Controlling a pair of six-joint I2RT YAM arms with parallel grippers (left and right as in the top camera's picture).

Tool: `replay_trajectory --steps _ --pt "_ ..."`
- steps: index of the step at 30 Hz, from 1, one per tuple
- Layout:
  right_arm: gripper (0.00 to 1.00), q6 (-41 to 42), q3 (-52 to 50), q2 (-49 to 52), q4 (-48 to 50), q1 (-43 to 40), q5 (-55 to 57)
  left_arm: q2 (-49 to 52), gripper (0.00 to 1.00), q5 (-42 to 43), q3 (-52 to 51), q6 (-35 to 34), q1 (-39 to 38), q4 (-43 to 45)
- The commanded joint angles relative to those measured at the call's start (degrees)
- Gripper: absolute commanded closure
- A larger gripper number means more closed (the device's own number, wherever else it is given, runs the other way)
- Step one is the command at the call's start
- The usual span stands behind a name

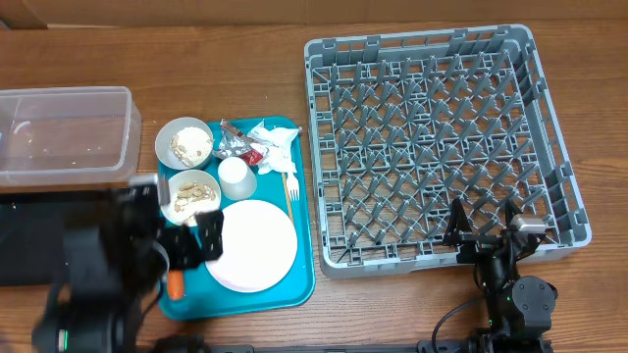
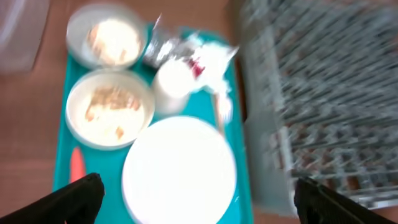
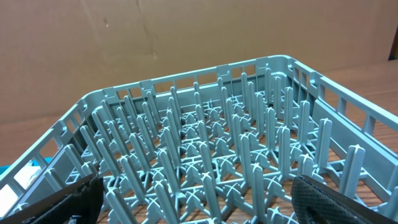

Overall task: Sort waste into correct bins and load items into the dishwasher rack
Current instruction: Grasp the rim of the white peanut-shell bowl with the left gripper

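A white plate (image 1: 253, 245), two bowls of pale scraps (image 1: 184, 143) (image 1: 193, 194), a cup (image 1: 236, 176), a fork (image 1: 291, 186), a napkin (image 1: 277, 147), foil wrappers (image 1: 234, 142) and a carrot (image 1: 175, 284) lie on the teal tray (image 1: 304, 284). My left gripper (image 1: 193, 238) is open and empty over the tray's front left, above the plate's edge. The blurred left wrist view shows the plate (image 2: 179, 168), bowls (image 2: 110, 109) and carrot (image 2: 76, 165) between the open fingers (image 2: 199, 202). My right gripper (image 1: 484, 224) is open and empty at the front edge of the grey rack (image 1: 442, 137), which fills the right wrist view (image 3: 205, 143) beyond the fingers (image 3: 196, 199).
A clear tub (image 1: 64, 132) stands at the far left and a black tray (image 1: 29, 235) lies in front of it, partly under my left arm. The rack holds nothing. Bare wood runs between the teal tray and the rack.
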Motion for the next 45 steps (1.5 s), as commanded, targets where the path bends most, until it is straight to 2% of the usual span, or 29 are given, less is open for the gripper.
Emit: replay_trajectory --steps 1,3,6,12,17,23,27,29,37,45 --pt "0.0 -0.2 -0.3 -0.6 0.2 -0.2 -0.1 11.5 0.0 -6.6 4.3 0.7 -0.4 -4.6" --pt "0.0 -0.2 -0.3 -0.6 0.2 -0.2 -0.1 19.9 0.0 -8.1 7.5 -0.9 -0.4 -7.0" --pt "0.0 -0.2 -0.3 -0.6 0.2 -0.2 -0.1 27.8 0.0 -8.3 8.3 -0.8 -0.4 -5.9" --pt "0.0 -0.2 -0.3 -0.6 0.2 -0.2 -0.1 38.4 0.0 -7.5 8.3 1.2 -0.5 -6.7" --pt "0.0 -0.2 -0.3 -0.6 0.2 -0.2 -0.1 41.5 0.0 -10.1 8.3 1.9 -1.6 -3.4" --pt "0.0 -0.2 -0.3 -0.6 0.2 -0.2 -0.1 44.1 0.0 -11.7 8.2 6.3 -5.2 0.8" --pt "0.0 -0.2 -0.3 -0.6 0.2 -0.2 -0.1 46.0 0.0 -19.2 8.1 6.7 -8.8 1.6" --pt "0.0 -0.2 -0.3 -0.6 0.2 -0.2 -0.1 47.2 0.0 -20.4 8.1 7.0 -9.9 1.3" --pt "0.0 -0.2 -0.3 -0.6 0.2 -0.2 -0.1 50.5 0.0 -17.9 7.6 10.5 -10.1 3.0" --pt "0.0 -0.2 -0.3 -0.6 0.2 -0.2 -0.1 50.5 0.0 -17.9 1.8 11.9 -10.1 9.8"
